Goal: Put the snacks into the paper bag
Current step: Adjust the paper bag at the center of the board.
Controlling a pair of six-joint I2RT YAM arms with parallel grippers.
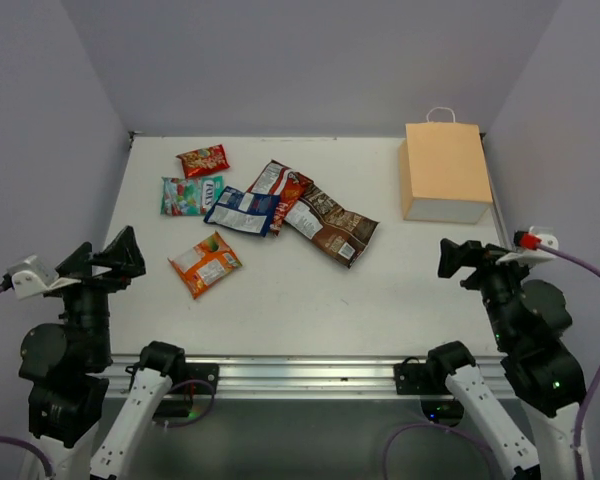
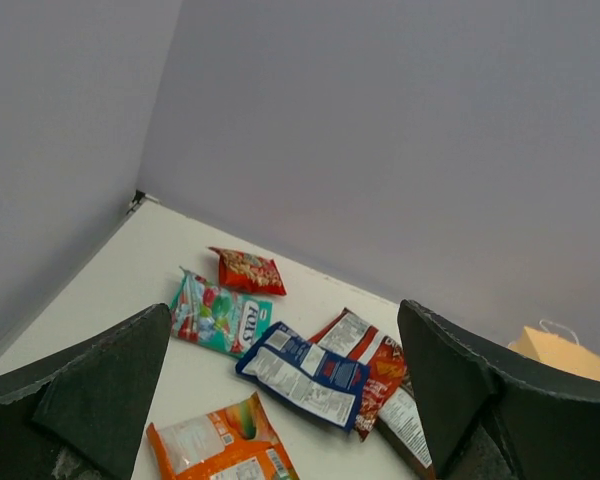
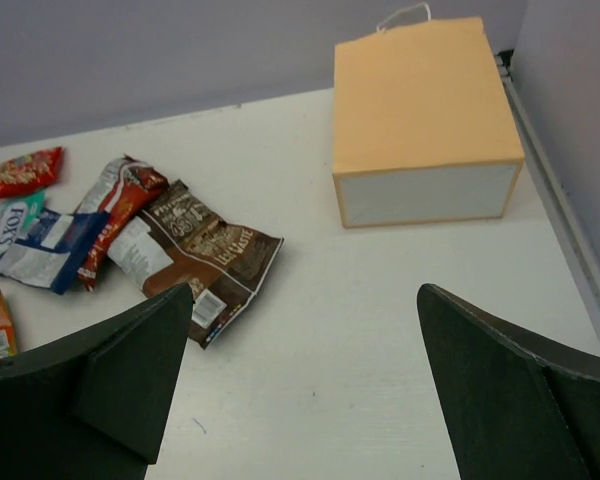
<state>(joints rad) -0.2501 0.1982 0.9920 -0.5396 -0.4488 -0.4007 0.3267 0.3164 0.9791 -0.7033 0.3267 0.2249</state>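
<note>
The paper bag [image 1: 443, 170] is lying on the white table [image 1: 310, 290] with its broad tan face up, a white cord handle poking out at its far edge and a pale blank face turned toward the arms; no printing is showing on it. All the snacks are lying outside it, spread well to its left. Nearest the bag, the dark brown packet [image 1: 332, 227] is lying with a white label panel at one end, its lettering too small to read. Further from the bag, a red-and-white packet [image 1: 280, 185] is touching the brown one and lying partly under a blue-and-white packet [image 1: 242, 211] covered in fine print. Beyond those, a teal packet [image 1: 190, 195] is showing the name "FOX'S". A red packet [image 1: 203, 160] is sitting just behind the teal one, and an orange packet [image 1: 205, 264] is lying alone, nearer the arms. The left gripper [image 2: 285, 330] is hovering far from the bag with fingers spread wide, pinching nothing. The right gripper [image 3: 305, 300] is hovering on the near side of the bag, spread wide too and empty.
</note>
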